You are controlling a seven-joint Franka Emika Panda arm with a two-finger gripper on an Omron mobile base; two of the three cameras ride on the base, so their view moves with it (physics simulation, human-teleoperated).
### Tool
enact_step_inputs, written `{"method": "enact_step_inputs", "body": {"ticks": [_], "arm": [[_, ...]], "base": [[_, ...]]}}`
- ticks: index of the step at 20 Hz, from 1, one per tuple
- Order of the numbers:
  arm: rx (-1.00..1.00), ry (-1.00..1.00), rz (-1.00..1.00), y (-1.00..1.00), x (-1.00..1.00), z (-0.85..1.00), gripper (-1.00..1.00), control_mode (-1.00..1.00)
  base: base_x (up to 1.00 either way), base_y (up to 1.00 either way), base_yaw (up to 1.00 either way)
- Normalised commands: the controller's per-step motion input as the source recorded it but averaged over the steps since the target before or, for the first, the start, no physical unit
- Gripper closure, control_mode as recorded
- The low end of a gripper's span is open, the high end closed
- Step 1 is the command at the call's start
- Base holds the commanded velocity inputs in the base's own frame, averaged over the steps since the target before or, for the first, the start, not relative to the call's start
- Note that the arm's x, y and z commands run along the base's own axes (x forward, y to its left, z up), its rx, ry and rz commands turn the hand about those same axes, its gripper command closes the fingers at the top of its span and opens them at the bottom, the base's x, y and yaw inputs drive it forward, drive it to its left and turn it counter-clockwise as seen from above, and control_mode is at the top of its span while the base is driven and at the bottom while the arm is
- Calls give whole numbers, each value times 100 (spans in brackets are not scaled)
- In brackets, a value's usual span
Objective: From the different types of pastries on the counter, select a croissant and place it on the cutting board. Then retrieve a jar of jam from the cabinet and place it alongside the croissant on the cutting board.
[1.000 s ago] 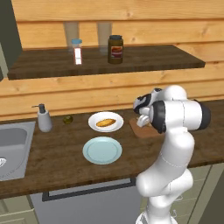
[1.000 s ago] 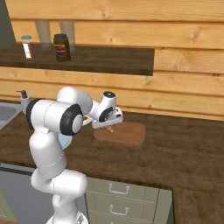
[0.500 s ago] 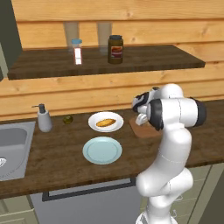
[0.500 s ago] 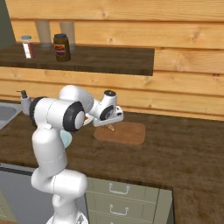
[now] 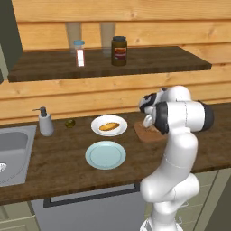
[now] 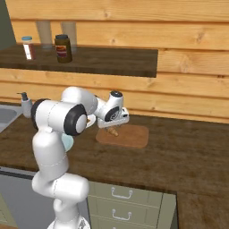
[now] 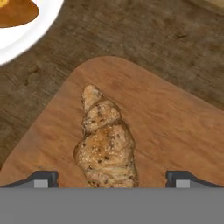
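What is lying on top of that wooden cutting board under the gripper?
A croissant lies on the cutting board, toward its left side, between the open gripper fingertips. Its near end is cut off at the hand view's bottom edge. The board part beneath it is covered.

Tool (image 7: 112, 181) hung low over cutting board (image 6: 134, 136), fingertips (image 7: 43, 178) spread wide, croissant (image 7: 106, 142) lying between them, untouched. Bare board seen to croissant's right. Beside board's left edge, white plate with pastry (image 5: 108, 126); nearer front, pale blue plate (image 5: 105, 154). Overhead, shelf (image 5: 135, 61) with jar (image 5: 119, 51) and small bottle (image 5: 79, 53). Surface (image 6: 192, 152) right of board bare.
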Motion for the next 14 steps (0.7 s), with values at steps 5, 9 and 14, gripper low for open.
{"method": "enact_step_inputs", "body": {"ticks": [5, 9, 14], "arm": [[3, -16, -2, -9, -64, 42, -100, -100], [3, -27, 0, 4, -100, 6, -100, -100], [9, -24, 0, 42, -100, -8, -100, -100]], "base": [[0, 0, 0], [0, 0, 0], [0, 0, 0]]}}
